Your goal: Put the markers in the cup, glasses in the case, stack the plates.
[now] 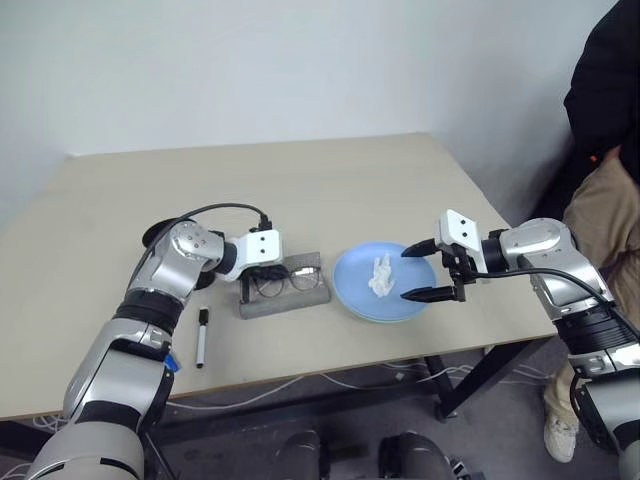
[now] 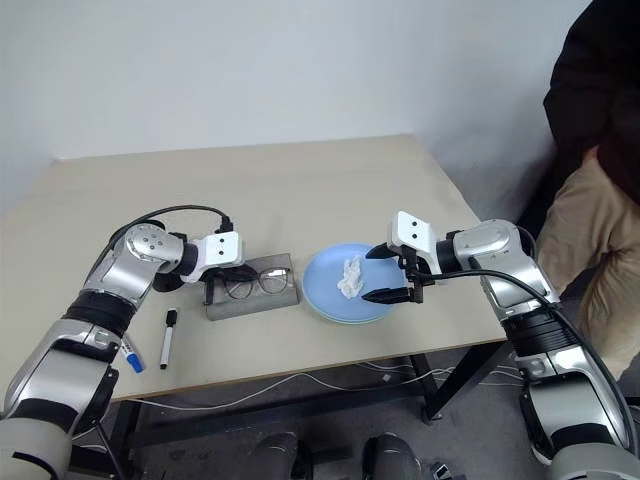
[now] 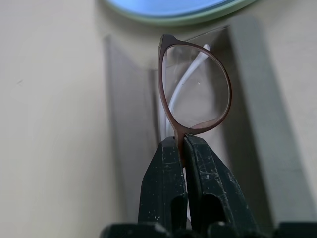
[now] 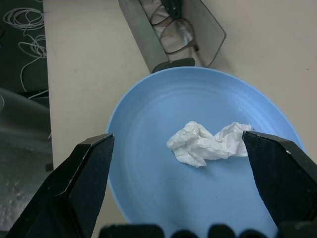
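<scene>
Markers lie nearest along the table's [image 1: 420, 170] front edge: the thin one with the black cap [image 2: 166, 338] rests flat on the tabletop, and the thicker blue-capped one [image 2: 132, 359] sits just beside the left arm at the very edge, partly hidden by it. No writing can be read on either pen, nor on anything else here.

Just beyond, the left gripper [image 3: 182, 148] has its fingers pressed together on the bridge of the glasses [image 1: 280, 281], pinching the thin dark frame. The glasses hang over the open grey case [image 2: 252, 297], inside its walls; whether they touch its floor cannot be told. The case sits just beside the plates.

To the right, the light blue plate [image 4: 163, 163] lies stacked on the pale green plate [image 3: 198, 19], whose edge peeps out beneath it. A crumpled white tissue [image 4: 205, 144] rests near the middle of the blue plate. The right gripper [image 1: 432, 272] hangs over the plate's right side with its fingers spread wide, the tissue between them in the wrist view, nothing held.

Behind the left arm, a black round shape, probably the cup [image 1: 152, 238], stands on the table, mostly hidden. A person [image 1: 605, 130] is at the table's far right.
</scene>
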{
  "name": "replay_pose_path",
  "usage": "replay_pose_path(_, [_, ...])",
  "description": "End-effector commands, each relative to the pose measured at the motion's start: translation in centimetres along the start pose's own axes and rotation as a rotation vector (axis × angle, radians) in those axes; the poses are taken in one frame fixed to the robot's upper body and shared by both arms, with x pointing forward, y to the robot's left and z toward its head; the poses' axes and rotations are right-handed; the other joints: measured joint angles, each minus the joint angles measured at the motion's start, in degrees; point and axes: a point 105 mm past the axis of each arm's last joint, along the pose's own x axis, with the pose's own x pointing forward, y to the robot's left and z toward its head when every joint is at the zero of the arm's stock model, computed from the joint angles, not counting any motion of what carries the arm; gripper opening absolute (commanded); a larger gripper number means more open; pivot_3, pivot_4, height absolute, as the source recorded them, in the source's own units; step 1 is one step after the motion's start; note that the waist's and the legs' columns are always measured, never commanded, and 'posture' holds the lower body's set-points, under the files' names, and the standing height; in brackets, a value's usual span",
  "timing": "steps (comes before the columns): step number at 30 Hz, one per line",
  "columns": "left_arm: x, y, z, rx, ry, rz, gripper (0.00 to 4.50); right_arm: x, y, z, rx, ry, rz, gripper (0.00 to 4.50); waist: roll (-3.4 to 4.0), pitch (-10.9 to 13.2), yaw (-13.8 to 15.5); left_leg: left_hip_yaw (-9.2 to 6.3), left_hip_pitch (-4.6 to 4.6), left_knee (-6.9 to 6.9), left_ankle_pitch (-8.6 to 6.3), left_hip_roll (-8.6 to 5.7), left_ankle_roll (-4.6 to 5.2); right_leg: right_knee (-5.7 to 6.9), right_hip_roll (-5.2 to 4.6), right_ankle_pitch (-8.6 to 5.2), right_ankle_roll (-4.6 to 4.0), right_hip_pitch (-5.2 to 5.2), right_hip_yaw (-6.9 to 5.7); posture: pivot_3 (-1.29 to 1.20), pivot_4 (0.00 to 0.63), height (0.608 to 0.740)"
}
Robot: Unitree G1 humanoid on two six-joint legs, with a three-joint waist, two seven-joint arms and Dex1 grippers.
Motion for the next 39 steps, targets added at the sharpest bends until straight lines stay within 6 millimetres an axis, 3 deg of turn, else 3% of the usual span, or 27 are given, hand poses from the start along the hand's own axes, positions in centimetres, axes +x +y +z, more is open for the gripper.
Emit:
replay_pose_path(1, [-0.6,-0.3,0.7,-0.009,-0.022,-0.031,0.01,-0.5,-0.4,0.9,-0.032,-0.024,-0.026,4.50,0.00,0.00,0.00,0.00,0.00,0.00,0.00,0.00,0.00,0.00,0.01,0.00,0.00,0.00,0.00,0.00,0.000,0.701])
replay_pose_path(8, [-0.6,-1.8,0.3,-0.038,0.011,-0.105,0.01,-0.6,-0.5,1.0,-0.032,-0.024,-0.029,4.50,0.01,0.00,-0.01,0.00,0.01,0.00,0.00,0.00,0.00,0.00,0.00,0.00,0.00,0.00,0.01,0.00,0.000,0.701])
replay_pose_path(17, [-0.8,-1.9,0.4,-0.042,0.017,-0.102,0.01,-0.5,-0.4,1.0,-0.032,-0.025,-0.028,4.50,0.01,0.00,-0.01,0.01,0.01,0.00,0.00,0.00,0.01,0.00,0.01,0.00,0.00,0.01,0.01,0.00,0.000,0.701])
replay_pose_path(20, [-1.0,-1.8,0.6,-0.038,0.015,-0.100,0.64,-0.5,-0.5,1.0,-0.031,-0.025,-0.029,4.50,0.00,0.00,-0.01,0.01,0.01,0.00,0.01,0.00,0.02,0.00,0.01,0.00,0.00,0.00,0.01,0.00,0.000,0.701])
replay_pose_path(24, [-1.4,-0.9,1.7,-0.023,-0.016,-0.069,1.91,-0.4,-0.5,0.9,-0.030,-0.026,-0.026,4.50,0.01,0.00,-0.01,0.01,0.01,0.00,0.01,0.00,0.03,0.00,0.01,0.00,0.00,0.01,0.01,0.00,0.000,0.701])
replay_pose_path(30, [-2.4,-0.2,3.4,-0.001,-0.064,-0.054,1.91,-0.3,-0.6,1.0,-0.034,-0.028,-0.025,4.50,0.00,0.00,0.03,-0.01,0.00,0.01,0.01,0.00,0.03,0.01,0.02,0.00,0.00,0.01,0.00,0.00,0.000,0.701])
replay_pose_path(39, [-4.0,2.5,6.0,0.038,-0.128,0.062,1.91,-0.2,-0.6,1.1,-0.038,-0.029,-0.021,4.50,0.00,0.00,0.00,-0.01,0.00,0.04,0.03,0.00,0.07,0.01,0.04,0.00,0.00,0.02,0.00,0.00,0.000,0.701])
